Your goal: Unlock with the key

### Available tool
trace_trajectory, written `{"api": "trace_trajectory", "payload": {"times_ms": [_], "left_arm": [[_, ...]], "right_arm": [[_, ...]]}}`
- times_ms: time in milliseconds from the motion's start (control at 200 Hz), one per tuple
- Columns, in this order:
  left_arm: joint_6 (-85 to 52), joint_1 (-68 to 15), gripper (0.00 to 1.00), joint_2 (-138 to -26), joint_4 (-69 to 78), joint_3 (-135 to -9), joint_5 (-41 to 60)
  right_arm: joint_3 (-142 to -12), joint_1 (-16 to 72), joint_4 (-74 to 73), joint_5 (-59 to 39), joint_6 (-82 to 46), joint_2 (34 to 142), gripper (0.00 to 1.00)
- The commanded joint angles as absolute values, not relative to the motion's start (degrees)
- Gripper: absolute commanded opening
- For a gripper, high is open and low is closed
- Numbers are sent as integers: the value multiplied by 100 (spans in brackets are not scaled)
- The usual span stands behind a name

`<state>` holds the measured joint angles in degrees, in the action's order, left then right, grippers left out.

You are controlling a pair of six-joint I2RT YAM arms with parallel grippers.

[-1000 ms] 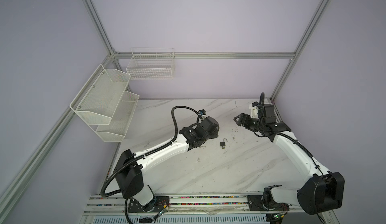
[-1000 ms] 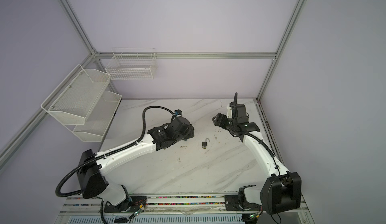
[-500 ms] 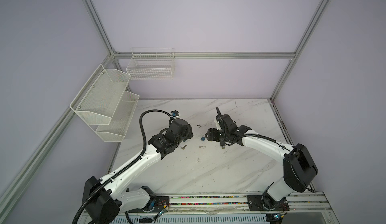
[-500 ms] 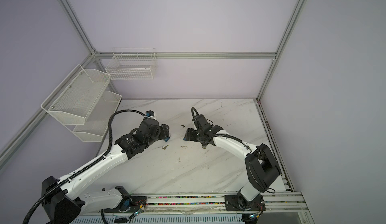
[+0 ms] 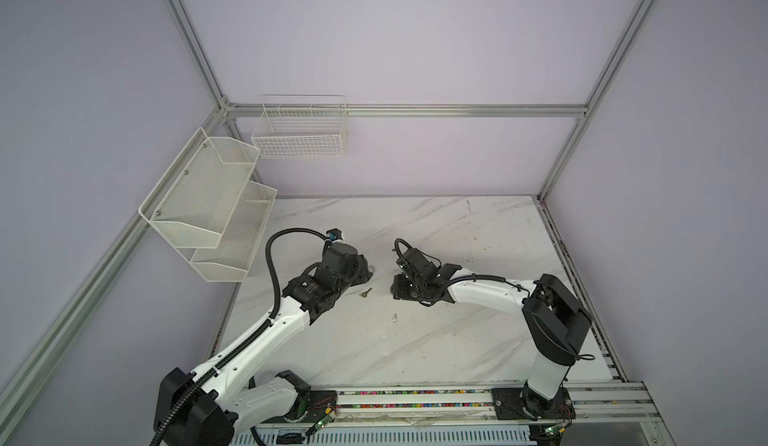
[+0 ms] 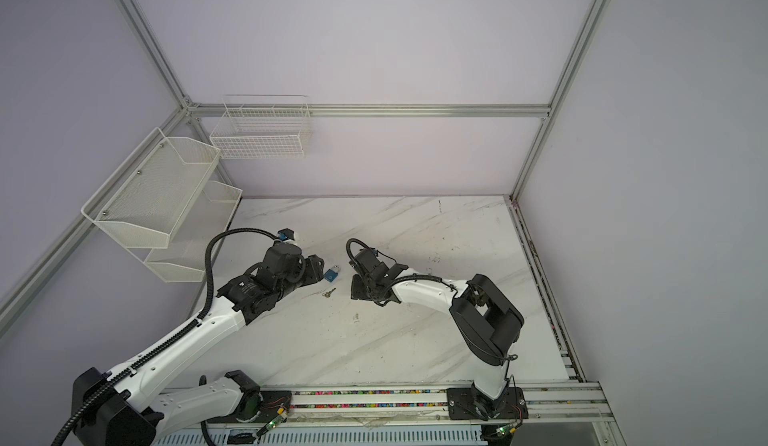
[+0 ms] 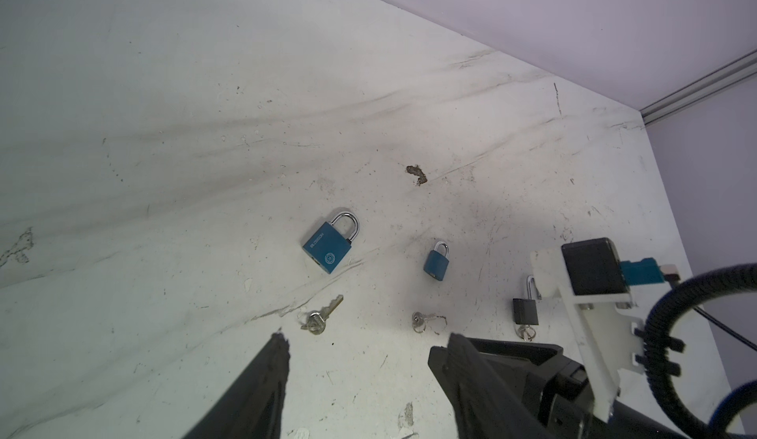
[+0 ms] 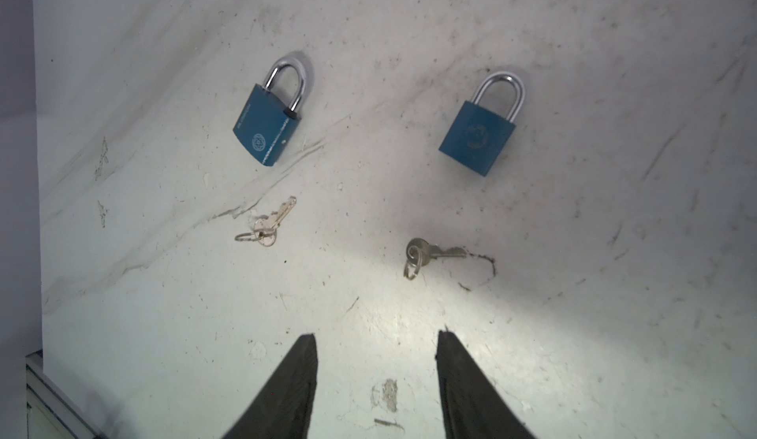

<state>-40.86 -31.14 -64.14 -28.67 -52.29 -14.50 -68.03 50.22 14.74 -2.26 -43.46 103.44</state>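
Pre-grasp step: left tool [image 7: 364, 340], right tool [image 8: 376, 336] both spread, empty. Just beside large blue steel-shackle padlock [image 7: 327, 252] lay small silver ringed key [image 7: 321, 318]; next probably needed low pinch on key.

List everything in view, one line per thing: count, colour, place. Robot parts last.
large blue padlock: 1, blue with silver shackle, flat on the table
small blue padlock: 1, blue with silver shackle, flat beside the large one
black padlock: 1, black, past the small one, partly hidden, with a key ring at its base
keys: 2 loose, silver, one lying near each blue padlock
wire basket: 1, white, on the back wall
two-tier mesh shelf: 1, white, on the left wall
table: 1, white marble, scuffed
left pincer: 1, black, open and empty, near the large padlock's key
right pincer: 1, black, open and empty, facing both blue padlocks
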Motion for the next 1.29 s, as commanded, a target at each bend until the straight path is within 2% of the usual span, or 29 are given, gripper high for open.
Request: {"api": "trace_trajectory", "payload": {"times_ms": [0, 315, 640, 1290], "left_arm": [[-4030, -3050, 61, -6258, -2659, -4989, -1435], [-4113, -3014, 61, -6152, -2617, -4866, -1550], [-4214, -2979, 61, -6080, -2670, -4808, -1693], [-4356, -2914, 61, -5995, -2698, -4724, -1753]], "right_arm": [[-6950, 5062, 1425, 5, -4664, 10467, 44], [-7213, 5060, 1555, 115, -4751, 10903, 35], [-7280, 5079, 1549, 109, -4669, 11133, 30], [-7581, 5098, 1767, 324, -4392, 11419, 28]]}}
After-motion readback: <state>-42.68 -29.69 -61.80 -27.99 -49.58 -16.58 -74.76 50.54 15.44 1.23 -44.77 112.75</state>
